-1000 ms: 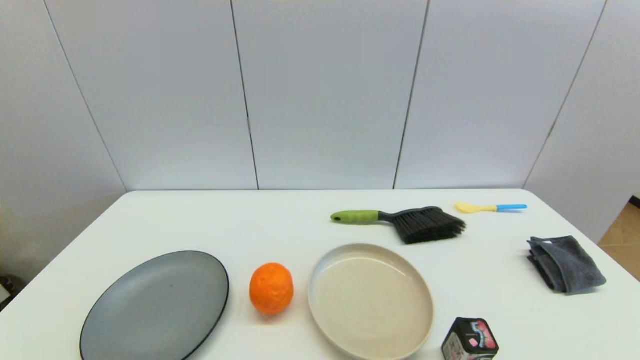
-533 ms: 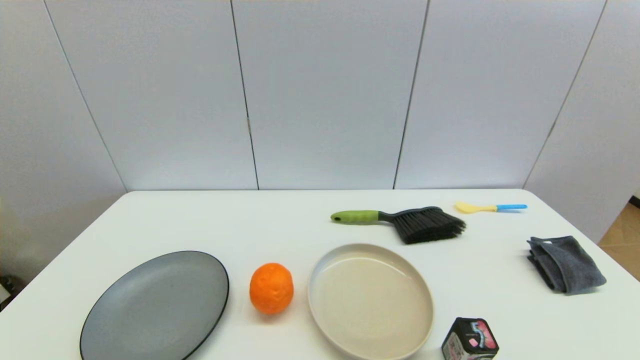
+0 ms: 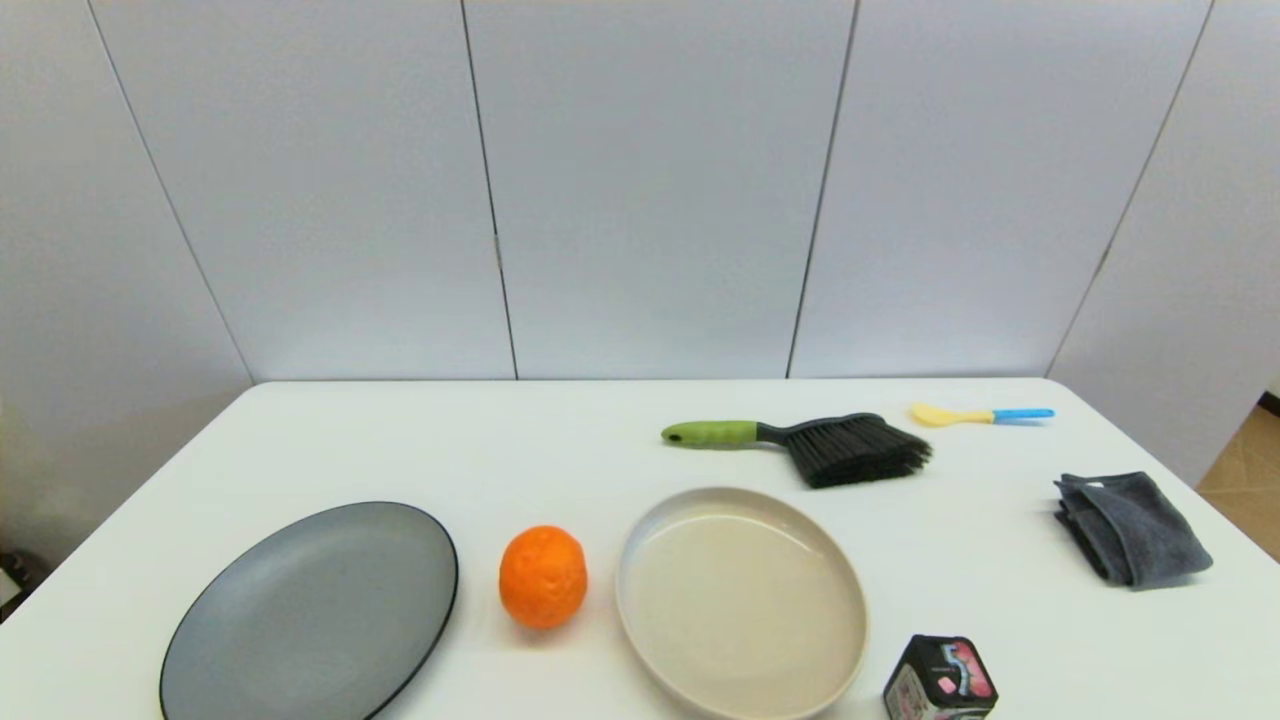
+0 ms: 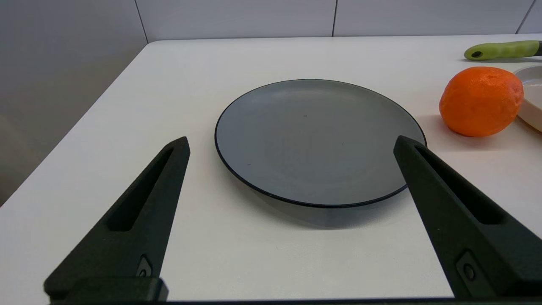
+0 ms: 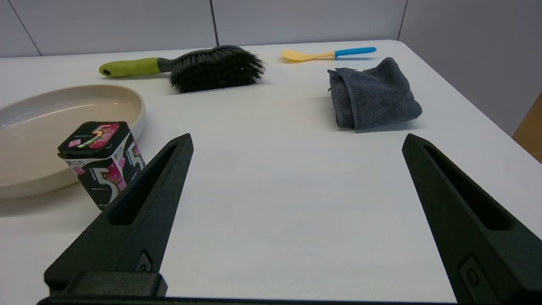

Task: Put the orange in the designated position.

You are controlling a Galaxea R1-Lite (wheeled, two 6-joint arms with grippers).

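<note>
Sitting upright between plates, orange (image 3: 543,577) slightly taller.

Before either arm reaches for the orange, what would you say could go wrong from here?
1. The orange is round and lies loose between the grey plate and the beige dish, so a glancing touch might roll it.
2. The gaps to both are narrow, so the open left claw may knock a rim.
3. The open right claw is beside the gum box and might tip it.
</note>
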